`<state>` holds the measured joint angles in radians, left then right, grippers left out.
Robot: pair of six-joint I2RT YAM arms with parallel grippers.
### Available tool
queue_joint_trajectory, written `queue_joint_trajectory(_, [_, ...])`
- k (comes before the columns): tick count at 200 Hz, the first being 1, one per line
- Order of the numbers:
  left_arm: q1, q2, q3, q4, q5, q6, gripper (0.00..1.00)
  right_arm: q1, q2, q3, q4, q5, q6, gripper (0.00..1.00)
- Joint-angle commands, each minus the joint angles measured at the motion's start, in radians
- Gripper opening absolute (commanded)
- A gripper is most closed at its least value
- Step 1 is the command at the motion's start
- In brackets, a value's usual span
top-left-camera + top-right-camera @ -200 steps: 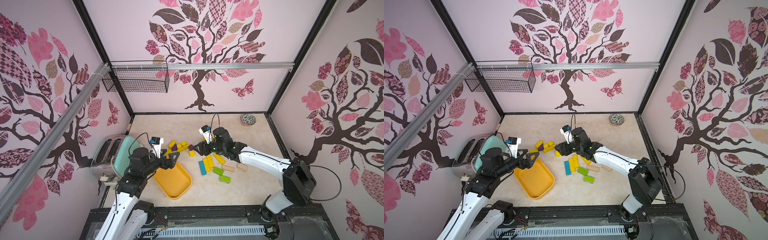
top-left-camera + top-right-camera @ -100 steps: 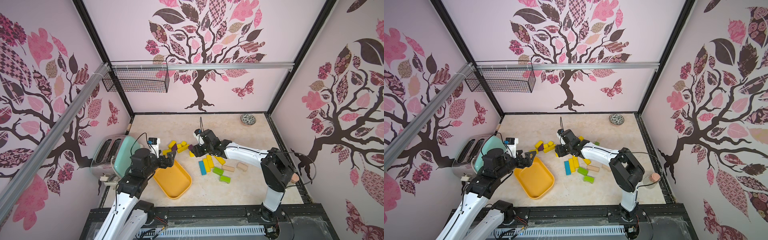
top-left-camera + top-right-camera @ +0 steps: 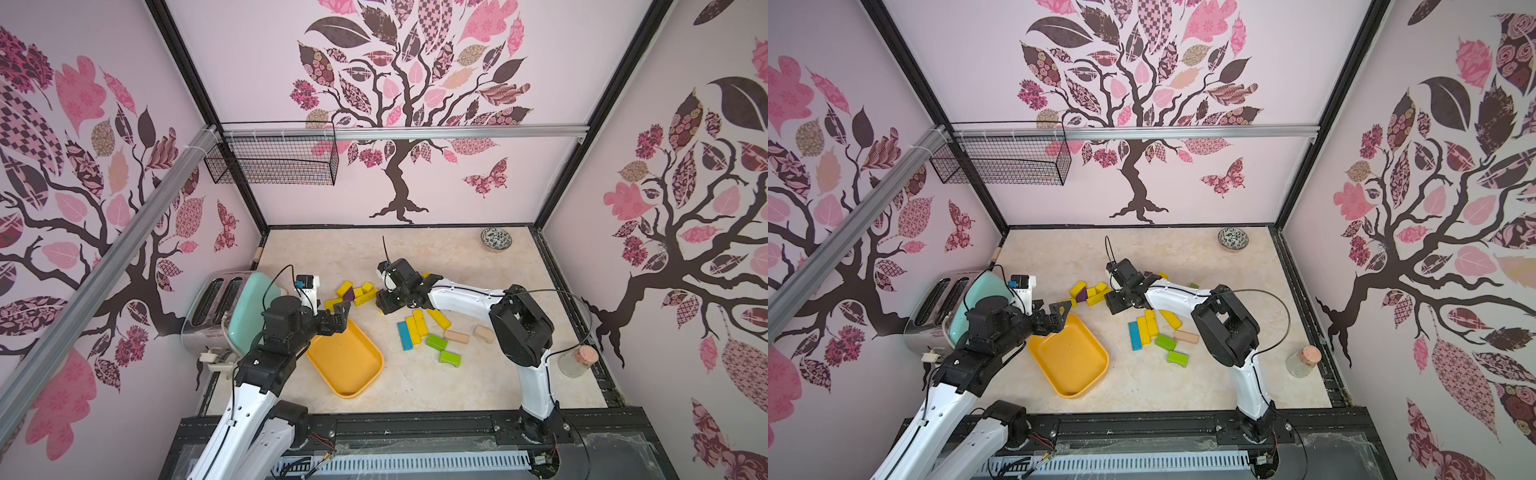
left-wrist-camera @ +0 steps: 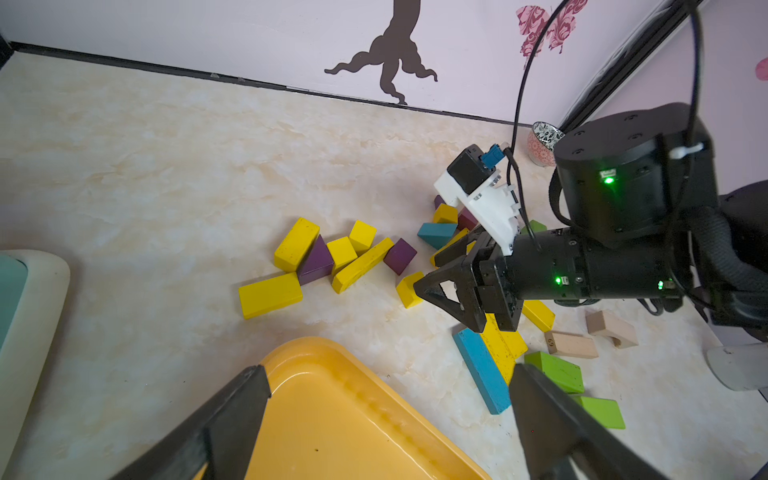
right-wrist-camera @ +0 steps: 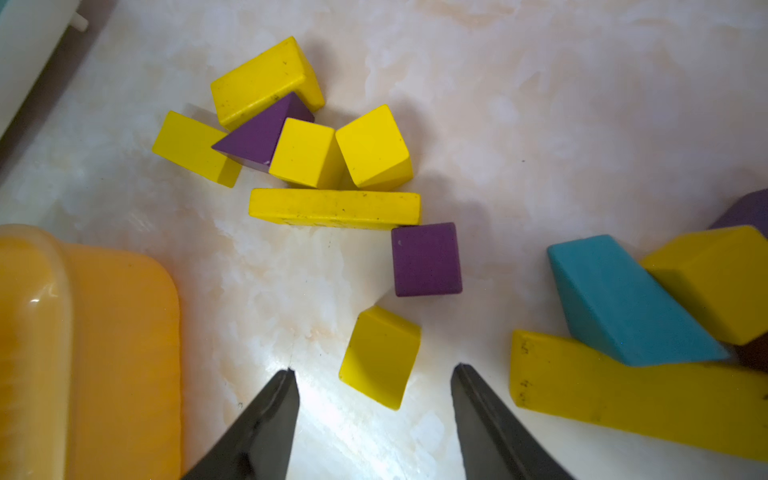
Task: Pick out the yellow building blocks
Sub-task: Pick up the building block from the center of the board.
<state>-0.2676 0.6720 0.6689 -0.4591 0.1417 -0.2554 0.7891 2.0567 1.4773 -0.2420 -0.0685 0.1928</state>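
Clutter fills the middle of the counter: the yellow building blocks lie in two loose groups, mixed with other colours. The group nearer the toaster holds two cubes, two short bars and a long bar, crowded around a purple wedge, with a purple cube at the long bar's end. The second group lies under and beside the right arm, where yellow bars lie next to a blue bar, green blocks and pale wooden blocks. The right end effector is low over the counter with its jaws partly open. One small yellow block lies between its fingertips with a gap on each side, not gripped. The left end effector hangs wide open and empty above the corner of the orange tray nearest the blocks; the tray sits just beside the first group.
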Motion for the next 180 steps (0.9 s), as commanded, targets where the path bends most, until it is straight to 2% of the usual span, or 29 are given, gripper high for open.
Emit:
queue_joint_trajectory(1, [-0.004, -0.001, -0.006, 0.005, -0.017, 0.005, 0.97, 0.014, 0.031, 0.051, -0.047, 0.033, -0.025, 0.64])
queue_joint_trajectory(89, [-0.050, 0.037, 0.004, -0.016, -0.065, 0.023, 0.96, 0.019, 0.112, 0.118, -0.099, 0.054, -0.052, 0.58])
queue_joint_trajectory(131, [-0.055, 0.028, 0.008, -0.025, -0.075, 0.029, 0.96, 0.019, 0.132, 0.164, -0.143, 0.061, -0.079, 0.50])
queue_joint_trajectory(180, [-0.055, 0.009, 0.008, -0.030, -0.082, 0.031, 0.96, 0.021, 0.105, 0.138, -0.137, 0.094, -0.083, 0.44])
